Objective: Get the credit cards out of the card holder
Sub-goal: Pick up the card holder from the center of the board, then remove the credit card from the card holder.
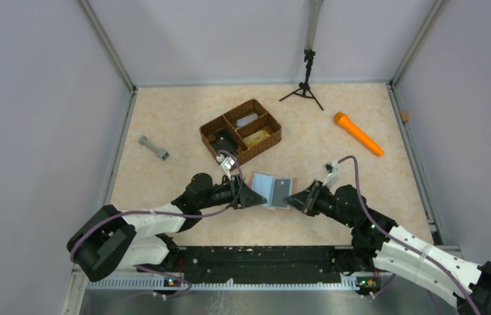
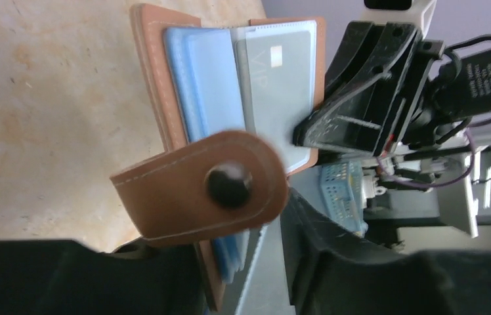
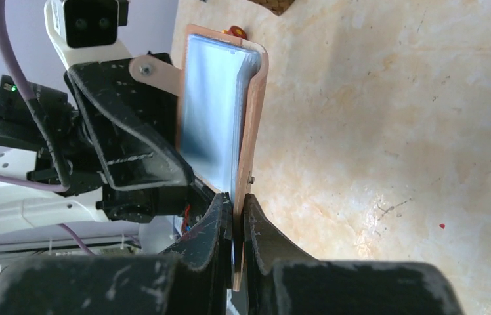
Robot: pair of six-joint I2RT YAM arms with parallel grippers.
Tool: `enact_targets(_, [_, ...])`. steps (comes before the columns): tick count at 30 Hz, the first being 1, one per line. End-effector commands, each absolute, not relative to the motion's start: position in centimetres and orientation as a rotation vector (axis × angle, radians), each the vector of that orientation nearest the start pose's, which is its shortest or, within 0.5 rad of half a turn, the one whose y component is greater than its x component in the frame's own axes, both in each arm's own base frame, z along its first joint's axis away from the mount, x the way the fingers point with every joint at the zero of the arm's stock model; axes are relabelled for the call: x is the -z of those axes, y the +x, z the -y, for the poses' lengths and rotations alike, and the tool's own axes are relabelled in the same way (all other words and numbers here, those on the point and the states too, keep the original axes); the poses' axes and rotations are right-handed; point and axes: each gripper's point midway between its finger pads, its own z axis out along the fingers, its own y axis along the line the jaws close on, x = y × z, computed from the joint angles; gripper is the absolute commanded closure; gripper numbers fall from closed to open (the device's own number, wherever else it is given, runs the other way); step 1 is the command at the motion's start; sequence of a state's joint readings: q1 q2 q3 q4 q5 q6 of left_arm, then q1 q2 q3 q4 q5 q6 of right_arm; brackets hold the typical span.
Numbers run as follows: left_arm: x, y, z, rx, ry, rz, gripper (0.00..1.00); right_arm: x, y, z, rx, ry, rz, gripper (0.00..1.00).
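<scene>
The tan-brown card holder [image 1: 270, 190] is held open above the table between my two grippers, with its pale blue sleeves facing up. In the left wrist view its brown cover [image 2: 157, 79], snap strap [image 2: 190, 190] and a grey card [image 2: 276, 79] in a clear sleeve show. My left gripper [image 1: 254, 197] [image 2: 239, 243] has its jaws apart around the holder's left edge, with a gap beside the sleeves. My right gripper [image 1: 293, 199] [image 3: 237, 203] is shut on the brown cover's right edge [image 3: 256, 118].
A brown woven three-compartment basket [image 1: 241, 130] stands just behind the holder. An orange cylinder [image 1: 358, 134] lies at the right, a grey dumbbell-shaped piece [image 1: 153, 148] at the left, and a small black tripod [image 1: 305, 85] at the back. Walls enclose the table.
</scene>
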State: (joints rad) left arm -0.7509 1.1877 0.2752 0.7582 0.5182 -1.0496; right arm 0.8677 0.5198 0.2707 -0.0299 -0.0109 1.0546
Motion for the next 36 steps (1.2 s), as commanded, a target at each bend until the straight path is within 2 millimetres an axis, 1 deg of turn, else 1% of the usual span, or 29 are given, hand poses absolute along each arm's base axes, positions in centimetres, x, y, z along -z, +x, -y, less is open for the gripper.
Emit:
enact_targets(1, [-17.9, 15.9, 31.6, 1.746, 0.217, -1.916, 0.67, -19.9, 14.6, -25.4, -1.415, 0.064, -1.977, 1.0])
enact_targets(2, [-17.5, 16.0, 31.5, 1.729, 0.21, -1.928, 0.75, -20.0, 14.4, -25.6, -1.425, 0.04, -1.981, 0.99])
enact_targets(3, [-17.3, 16.2, 31.5, 1.716, 0.21, -1.937, 0.82, -20.0, 14.2, -25.8, -1.432, 0.021, -1.985, 0.93])
enact_targets(4, [-17.2, 16.2, 31.5, 1.707, 0.208, -1.943, 0.9, -20.0, 14.1, -25.9, -1.438, 0.006, -1.987, 0.8])
enact_targets(5, [-17.0, 16.3, 31.5, 1.703, 0.207, -1.948, 0.97, -20.2, 13.9, -26.0, -1.446, -0.004, -1.984, 0.71])
enact_targets(6, [-16.9, 16.3, 31.5, 1.703, 0.203, -1.951, 1.0, -20.4, 13.8, -26.0, -1.456, -0.011, -1.974, 0.64])
enact_targets(7, [-16.9, 16.3, 31.5, 1.704, 0.2, -1.95, 1.0, -20.5, 13.7, -25.9, -1.462, -0.01, -1.967, 0.57])
enact_targets(9, [-17.0, 16.3, 31.5, 1.708, 0.198, -1.946, 1.0, -20.6, 13.7, -25.6, -1.46, -0.001, -1.955, 0.49])
enact_targets(10, [-17.1, 16.2, 31.5, 1.712, 0.198, -1.945, 1.0, -20.5, 13.7, -25.4, -1.456, 0.007, -1.952, 0.46])
enact_targets(15, [-17.2, 16.3, 31.4, 1.714, 0.179, -1.943, 1.0, -20.4, 13.5, -24.7, -1.46, 0.04, -1.934, 0.43])
enact_targets(17, [-17.1, 16.3, 31.3, 1.711, 0.17, -1.945, 1.0, -20.4, 13.4, -24.5, -1.459, 0.05, -1.931, 0.4])
enact_targets(19, [-17.1, 16.3, 31.3, 1.71, 0.166, -1.941, 1.0, -20.2, 13.4, -24.1, -1.444, 0.061, -1.944, 0.4])
enact_targets(20, [-17.2, 16.3, 31.2, 1.712, 0.165, -1.94, 1.0, -19.9, 13.4, -23.9, -1.427, 0.069, -1.957, 0.42])
enact_targets(21, [-17.3, 16.2, 31.2, 1.715, 0.166, -1.936, 1.0, -19.6, 13.4, -23.8, -1.415, 0.074, -1.967, 0.45])
enact_targets(23, [-17.5, 16.1, 31.2, 1.723, 0.167, -1.93, 1.0, -19.3, 13.4, -23.6, -1.401, 0.079, -1.98, 0.57])
enact_targets(24, [-17.5, 16.1, 31.2, 1.724, 0.169, -1.928, 1.0, -19.2, 13.4, -23.6, -1.399, 0.079, -1.985, 0.61])
enact_targets(27, [-17.7, 15.9, 31.2, 1.74, 0.177, -1.919, 1.0, -19.1, 13.3, -23.6, -1.402, 0.081, -1.991, 0.67])
enact_targets(29, [-17.8, 15.8, 31.3, 1.751, 0.185, -1.915, 1.0, -19.2, 13.3, -23.7, -1.404, 0.079, -1.991, 0.75])
enact_targets(31, [-17.7, 15.7, 31.3, 1.753, 0.185, -1.919, 1.0, -19.2, 13.3, -23.7, -1.406, 0.081, -1.989, 0.81])
enact_targets(36, [-17.8, 15.7, 31.3, 1.757, 0.188, -1.919, 1.0, -19.0, 13.3, -23.7, -1.408, 0.082, -1.99, 0.87])
